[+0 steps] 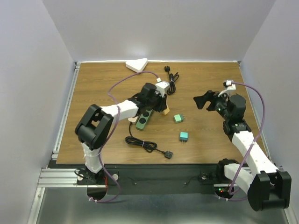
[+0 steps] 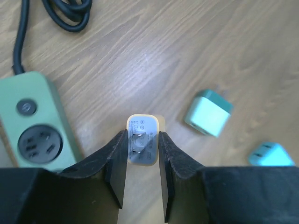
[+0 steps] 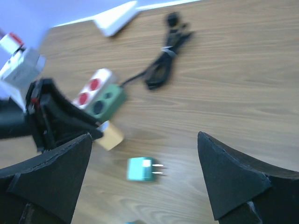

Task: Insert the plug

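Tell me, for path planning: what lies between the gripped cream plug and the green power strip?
Only bare wooden tabletop separates cream plug and green power strip, left wrist view.

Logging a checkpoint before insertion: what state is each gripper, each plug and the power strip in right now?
left gripper: shut on the cream plug.
cream plug: held between the fingers, not inserted.
right gripper: open, empty.
green power strip: flat on the table, visible socket empty.
teal plugs: loose on the table.
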Action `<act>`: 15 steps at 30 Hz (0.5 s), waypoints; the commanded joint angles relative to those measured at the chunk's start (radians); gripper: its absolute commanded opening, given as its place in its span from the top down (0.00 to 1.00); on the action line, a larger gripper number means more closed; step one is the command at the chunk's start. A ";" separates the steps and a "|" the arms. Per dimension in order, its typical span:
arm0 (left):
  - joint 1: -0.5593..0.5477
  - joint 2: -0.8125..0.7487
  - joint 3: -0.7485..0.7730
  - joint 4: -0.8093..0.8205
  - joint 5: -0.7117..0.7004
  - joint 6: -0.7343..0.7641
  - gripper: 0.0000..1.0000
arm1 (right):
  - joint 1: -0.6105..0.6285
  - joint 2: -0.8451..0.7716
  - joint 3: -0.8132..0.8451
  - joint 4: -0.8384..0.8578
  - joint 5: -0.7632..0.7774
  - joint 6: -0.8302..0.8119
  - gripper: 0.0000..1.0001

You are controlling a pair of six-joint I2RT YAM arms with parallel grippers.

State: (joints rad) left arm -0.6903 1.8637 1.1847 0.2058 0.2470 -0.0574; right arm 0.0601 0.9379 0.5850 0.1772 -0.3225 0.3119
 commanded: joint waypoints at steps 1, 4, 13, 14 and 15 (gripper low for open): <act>0.054 -0.203 -0.063 0.187 0.230 -0.188 0.94 | 0.001 0.042 0.033 0.161 -0.347 0.149 0.02; 0.077 -0.303 -0.138 0.297 0.299 -0.280 0.94 | 0.001 0.047 0.019 0.308 -0.423 0.275 0.01; 0.081 -0.452 -0.301 0.779 0.351 -0.695 0.94 | 0.079 0.042 0.019 0.602 -0.486 0.519 0.08; 0.080 -0.457 -0.306 0.802 0.350 -0.712 0.94 | 0.096 0.047 0.019 0.613 -0.477 0.524 0.10; 0.080 -0.468 -0.313 0.838 0.342 -0.738 0.94 | 0.131 0.056 0.027 0.623 -0.466 0.520 0.14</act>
State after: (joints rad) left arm -0.6071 1.4403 0.8986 0.7944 0.5583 -0.6167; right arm 0.1230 0.9955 0.5896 0.6514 -0.7677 0.7586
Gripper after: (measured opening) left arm 0.388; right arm 0.889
